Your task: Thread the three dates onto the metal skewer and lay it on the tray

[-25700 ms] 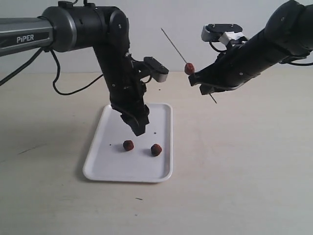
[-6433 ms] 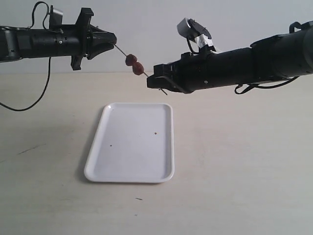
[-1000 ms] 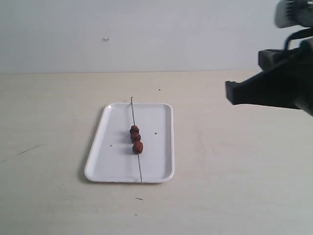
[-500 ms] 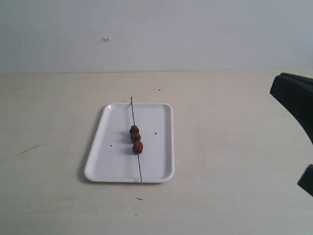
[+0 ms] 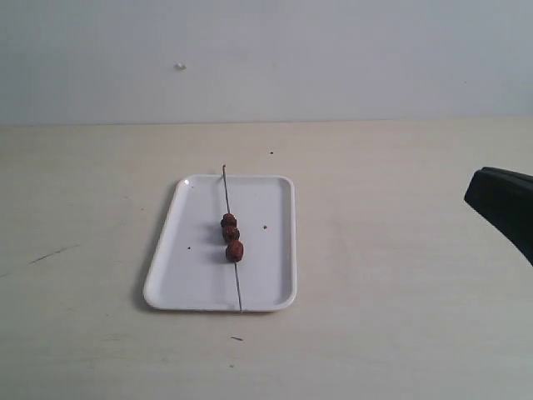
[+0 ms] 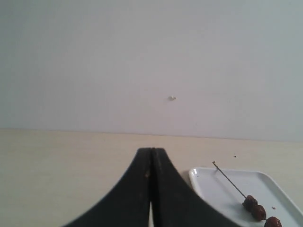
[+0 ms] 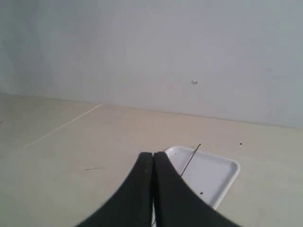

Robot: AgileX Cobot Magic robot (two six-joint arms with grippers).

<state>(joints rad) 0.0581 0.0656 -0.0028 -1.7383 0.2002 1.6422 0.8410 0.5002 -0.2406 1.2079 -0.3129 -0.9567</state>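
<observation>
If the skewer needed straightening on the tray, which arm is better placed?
Right, probably: the right fingers, shut, aim straight at the tray; the left fingers point beside it.

white tray, reddish-brown dates, grey skewer

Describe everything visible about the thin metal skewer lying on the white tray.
The thin grey metal skewer is a straight, slender rod lying lengthwise on the white rectangular plastic tray, its far tip just past the far rim, its near end at the near rim. Three wrinkled reddish-brown dates sit threaded in a row near its middle. Nothing else touches it.
</observation>
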